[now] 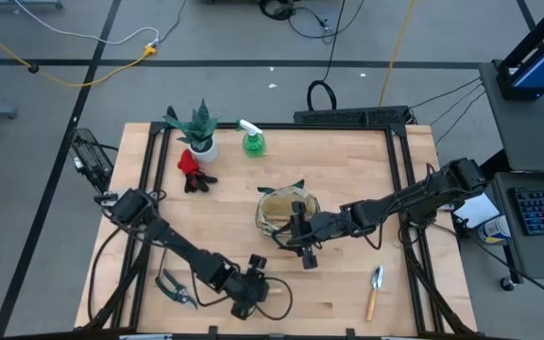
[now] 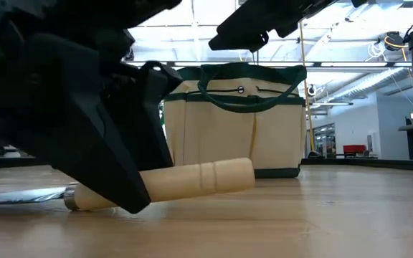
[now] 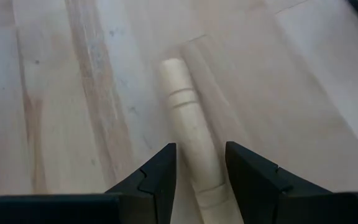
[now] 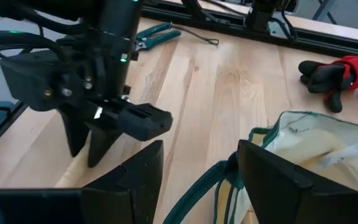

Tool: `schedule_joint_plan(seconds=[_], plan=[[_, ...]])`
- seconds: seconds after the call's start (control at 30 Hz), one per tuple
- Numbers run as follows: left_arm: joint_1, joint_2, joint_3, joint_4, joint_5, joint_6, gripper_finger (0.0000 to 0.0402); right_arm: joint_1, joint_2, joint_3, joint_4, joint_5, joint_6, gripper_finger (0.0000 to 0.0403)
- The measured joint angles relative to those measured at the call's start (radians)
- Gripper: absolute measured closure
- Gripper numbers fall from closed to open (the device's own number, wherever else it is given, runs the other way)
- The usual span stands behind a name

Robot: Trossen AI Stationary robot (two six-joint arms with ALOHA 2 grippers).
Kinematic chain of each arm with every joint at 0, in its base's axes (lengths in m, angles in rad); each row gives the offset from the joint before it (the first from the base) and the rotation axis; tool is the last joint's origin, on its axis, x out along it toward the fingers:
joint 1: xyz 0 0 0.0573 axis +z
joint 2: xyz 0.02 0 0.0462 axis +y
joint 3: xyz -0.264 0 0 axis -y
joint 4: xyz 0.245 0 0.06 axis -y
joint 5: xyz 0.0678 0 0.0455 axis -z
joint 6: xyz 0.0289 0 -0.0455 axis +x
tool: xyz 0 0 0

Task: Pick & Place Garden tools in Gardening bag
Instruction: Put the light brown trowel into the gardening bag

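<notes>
the left hand (image 1: pixel 251 295) is low at the table's (image 1: pixel 348 151) front edge, near the middle, its fingers (image 3: pixel 160 171) spread to either side of a wooden tool handle (image 3: pixel 188 134) that lies flat on the boards; whether they touch the wood cannot be told. the gardening bag (image 1: pixel 286 210) stands upright near the table's centre. the right hand (image 1: pixel 305 247) hovers just in front of the bag's rim, its fingers (image 4: pixel 272 171) spread and holding nothing. a trowel (image 1: pixel 374 289) lies by the front right corner and the pruning shears (image 1: pixel 175 288) by the front left. near the back edge sit the green spray bottle (image 1: pixel 252 140), a potted plant (image 1: pixel 196 130) and a red and black item (image 1: pixel 193 170).
</notes>
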Motion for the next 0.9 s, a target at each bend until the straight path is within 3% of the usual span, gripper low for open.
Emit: schedule_joint_plan(seconds=[0.3, 0.5, 0.9], plan=[[0.017, 0.000, 0.000, -0.023, 0.050, -0.003, 0.0264, 0.001, 0.000, 0.000, -0.012, 0.000, 0.000, 0.0206], [0.017, 0.000, 0.000, -0.025, 0.060, -0.014, 0.0329, 0.001, 0.000, 0.000, -0.011, 0.000, 0.000, 0.0206], [0.043, -0.056, -0.002, -0.008, 0.057, -0.038, 0.0330, 0.004, 0.000, 0.000, -0.011, 0.000, -0.080, 0.0206]])
